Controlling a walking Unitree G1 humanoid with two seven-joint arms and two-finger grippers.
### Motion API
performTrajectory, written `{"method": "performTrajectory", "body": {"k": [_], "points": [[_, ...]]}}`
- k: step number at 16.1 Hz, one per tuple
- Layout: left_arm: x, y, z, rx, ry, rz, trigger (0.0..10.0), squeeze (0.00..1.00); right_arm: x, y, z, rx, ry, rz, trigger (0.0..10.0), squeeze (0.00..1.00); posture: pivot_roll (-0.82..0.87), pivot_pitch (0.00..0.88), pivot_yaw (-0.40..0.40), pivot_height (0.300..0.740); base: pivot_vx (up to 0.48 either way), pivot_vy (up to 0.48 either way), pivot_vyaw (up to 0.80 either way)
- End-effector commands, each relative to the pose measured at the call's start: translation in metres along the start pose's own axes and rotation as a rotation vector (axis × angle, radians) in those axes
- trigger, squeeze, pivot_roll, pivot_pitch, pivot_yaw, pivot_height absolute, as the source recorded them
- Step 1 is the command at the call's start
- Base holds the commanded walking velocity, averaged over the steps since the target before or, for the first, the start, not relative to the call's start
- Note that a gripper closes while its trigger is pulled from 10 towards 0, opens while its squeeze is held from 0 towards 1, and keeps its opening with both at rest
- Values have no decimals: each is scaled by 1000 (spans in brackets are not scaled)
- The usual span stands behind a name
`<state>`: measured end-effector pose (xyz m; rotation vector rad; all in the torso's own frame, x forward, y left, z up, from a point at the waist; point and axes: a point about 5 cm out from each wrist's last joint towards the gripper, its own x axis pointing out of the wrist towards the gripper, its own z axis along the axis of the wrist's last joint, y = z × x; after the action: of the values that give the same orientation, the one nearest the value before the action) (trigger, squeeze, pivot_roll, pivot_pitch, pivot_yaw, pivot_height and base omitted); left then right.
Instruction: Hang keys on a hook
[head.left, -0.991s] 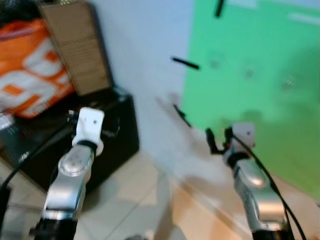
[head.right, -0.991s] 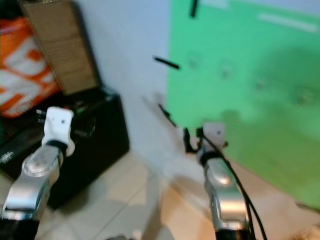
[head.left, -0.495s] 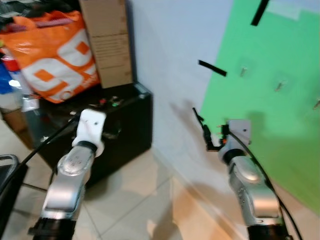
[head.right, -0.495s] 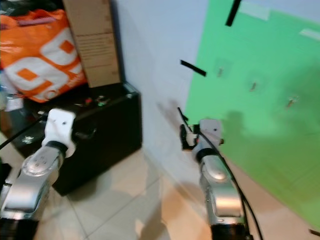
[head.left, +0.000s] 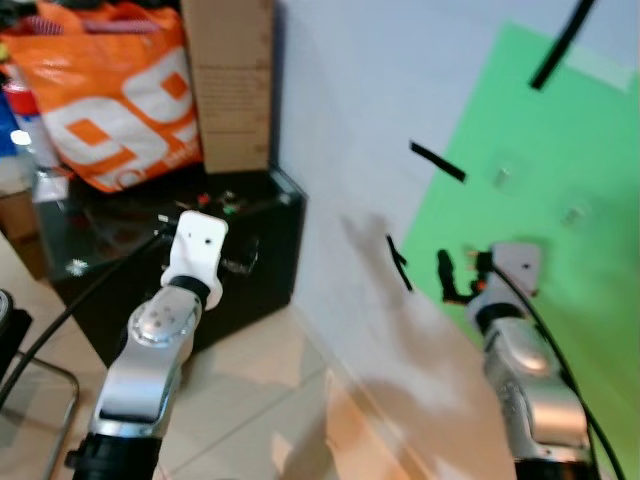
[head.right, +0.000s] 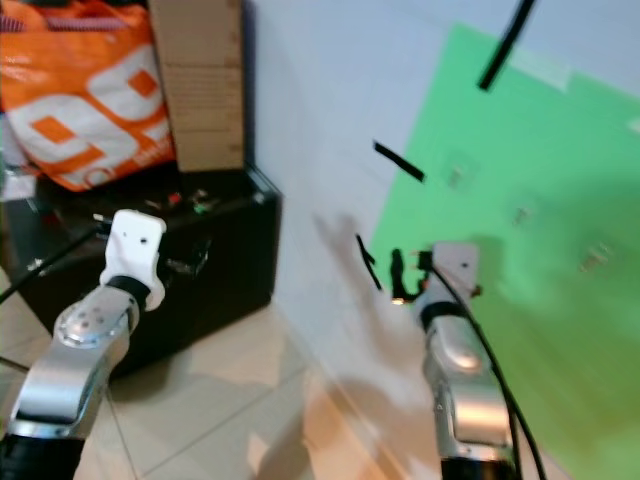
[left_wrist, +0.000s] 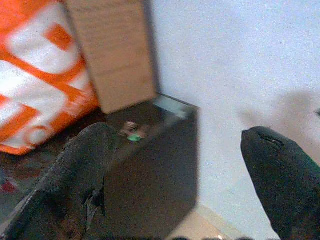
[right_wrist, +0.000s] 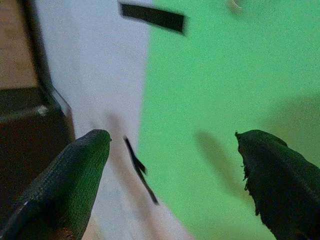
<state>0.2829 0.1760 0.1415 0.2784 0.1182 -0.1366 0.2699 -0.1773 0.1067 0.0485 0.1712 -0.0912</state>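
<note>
Black fingers of the right gripper (right_wrist: 175, 185) are spread wide and hold nothing, facing a green sheet (head.left: 560, 200) taped to the pale wall (head.left: 340, 110), where small hooks (head.left: 502, 177) sit. Left gripper (left_wrist: 185, 190), equally wide, faces a black case (head.left: 255, 250) beneath an orange bag (head.left: 110, 110).

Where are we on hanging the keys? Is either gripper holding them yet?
Nothing looks done. Both grippers are open with nothing between the fingers: the left gripper faces the black case, the right gripper faces the green sheet on the wall. Small hooks show on that sheet, blurred, with no keys on them. I cannot make out any keys. Left to do: find the keys, pick them up, hang them.
</note>
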Motion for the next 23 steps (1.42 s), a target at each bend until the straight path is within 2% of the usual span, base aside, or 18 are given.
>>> {"method": "performTrajectory", "body": {"k": [1,5,9,10,11,15,17,18,20,23], "points": [[-1,3,1,6,5,11,10000,1000,0,6,4,17,-11,20,10000,1000,139,0,-157,740,304,0,0],[-2,5,2,9,7,16,10000,1000,0,9,3,46,-3,21,10000,1000,155,0,-165,740,303,0,0],[-2,3,3,-4,9,16,10000,1000,4,9,8,43,-11,26,10000,1000,111,0,-132,740,304,0,-305],[-2,3,1,-8,13,18,10000,1000,5,8,9,47,-9,28,10000,631,82,0,-111,740,304,0,0],[-1,1,-1,-9,18,15,10000,1000,5,7,10,47,-8,28,10000,0,64,0,-92,740,296,0,0],[6,-6,7,9,-17,-23,10000,1000,6,8,6,13,36,63,10000,0,-6,0,-28,740,292,0,0],[5,-5,7,-15,-23,-7,10000,1000,5,10,7,-79,20,86,10000,0,-33,0,-6,740,270,0,0],[2,-4,3,-19,-16,-7,10000,1000,2,16,8,-93,21,145,10000,0,-43,0,3,740,270,0,444],[-1,-5,-3,-26,5,-22,10000,1000,1,24,5,-95,40,208,10000,0,-54,0,10,740,276,0,800],[1,-8,-2,-29,0,-27,10000,1000,4,26,4,-80,50,206,10000,0,-59,0,12,740,271,0,681]]}}
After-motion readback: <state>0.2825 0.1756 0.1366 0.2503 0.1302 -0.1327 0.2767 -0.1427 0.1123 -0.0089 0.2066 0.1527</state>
